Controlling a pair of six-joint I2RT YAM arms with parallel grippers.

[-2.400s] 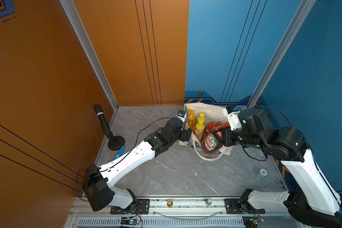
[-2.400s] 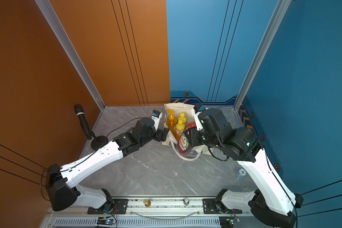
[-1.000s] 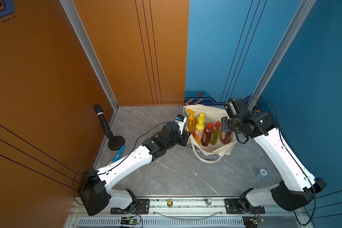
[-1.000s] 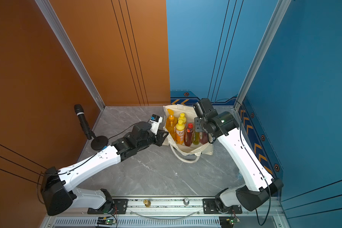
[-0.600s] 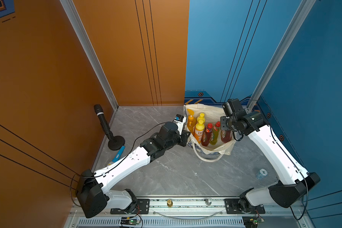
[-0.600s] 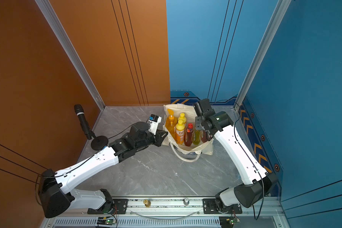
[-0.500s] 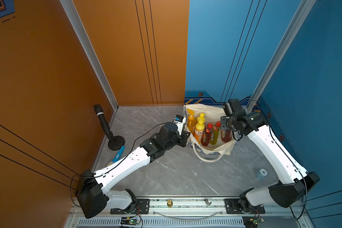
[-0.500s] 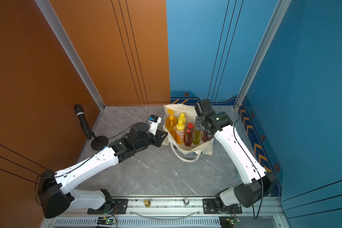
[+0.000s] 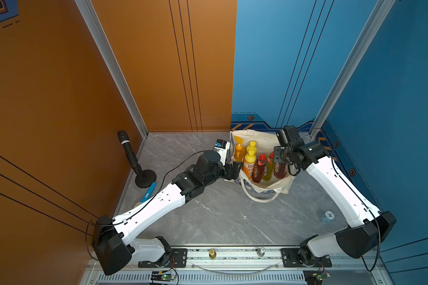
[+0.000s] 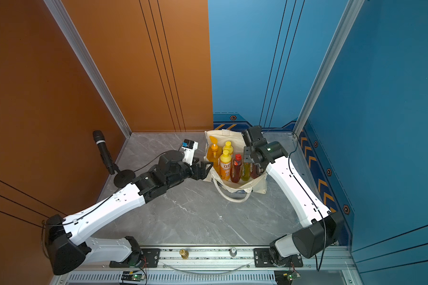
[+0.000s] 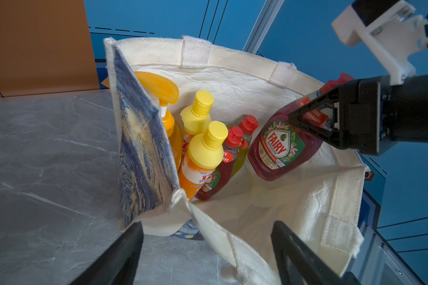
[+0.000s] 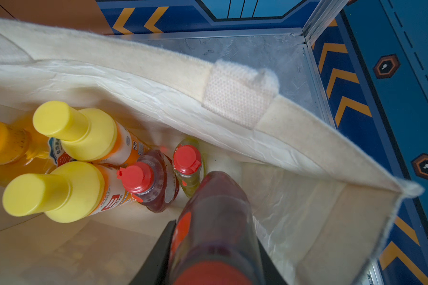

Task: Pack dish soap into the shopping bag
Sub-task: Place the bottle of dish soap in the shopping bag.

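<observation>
The shopping bag [image 9: 265, 190] [image 10: 235, 190] stands open on the grey floor by the back wall. Inside it stand a big orange pump bottle [image 11: 158, 88], two yellow-capped orange bottles [image 11: 205, 148], a dark red bottle [image 12: 156, 182] and a yellow-green one [image 12: 188, 162]. My right gripper [image 9: 281, 160] [image 12: 214, 232] is shut on another dark red dish soap bottle [image 11: 282, 148], tilted and low inside the bag's right end. My left gripper [image 9: 234, 170] [image 11: 208, 224] is open at the bag's near left corner, the rim and handle lying loose between its jaws.
A black microphone [image 9: 131, 155] on a round stand is at the left wall, with a blue tool [image 9: 148, 190] lying beside it. A small round chip [image 9: 328, 217] lies on the floor at the right. The walls close in just behind the bag.
My left gripper has opened and let go of the bag's rim. The right arm earlier swung the dark red bottle down into the bag and has hardly moved in the last second.
</observation>
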